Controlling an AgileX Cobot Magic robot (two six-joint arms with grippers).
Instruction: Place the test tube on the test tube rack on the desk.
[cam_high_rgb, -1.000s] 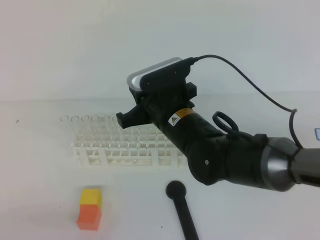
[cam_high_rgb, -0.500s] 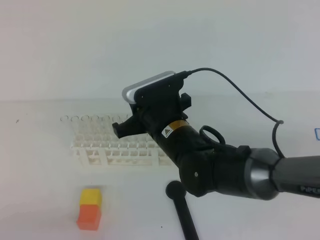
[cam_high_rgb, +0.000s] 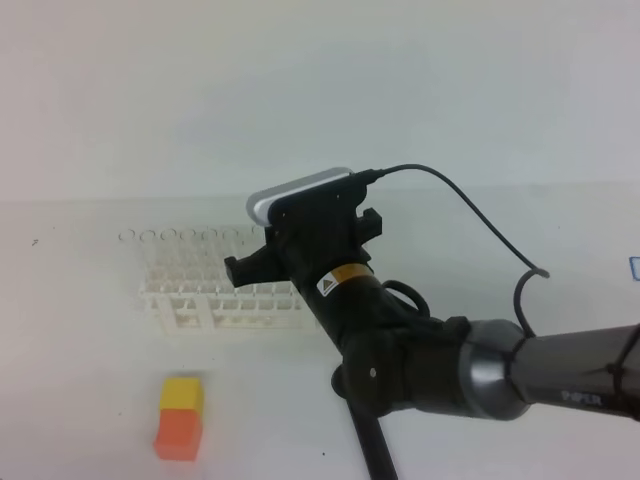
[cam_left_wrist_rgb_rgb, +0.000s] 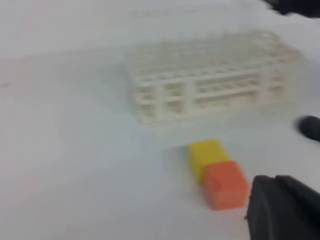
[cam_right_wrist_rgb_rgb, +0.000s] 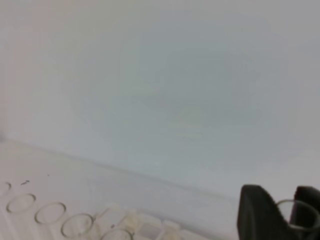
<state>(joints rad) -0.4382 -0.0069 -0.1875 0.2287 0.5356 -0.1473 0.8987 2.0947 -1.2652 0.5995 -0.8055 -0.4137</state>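
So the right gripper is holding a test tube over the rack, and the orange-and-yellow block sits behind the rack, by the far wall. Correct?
Not quite. The orange-and-yellow block sits in front of the test tube rack, on the near side of the desk, as the exterior high view shows. The rest holds: in the right wrist view the right gripper has a test tube between its fingers, above the rack.

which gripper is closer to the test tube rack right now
Right. The right gripper, holding a test tube, is over the test tube rack; the left gripper sits in front, set back from the orange-and-yellow block.
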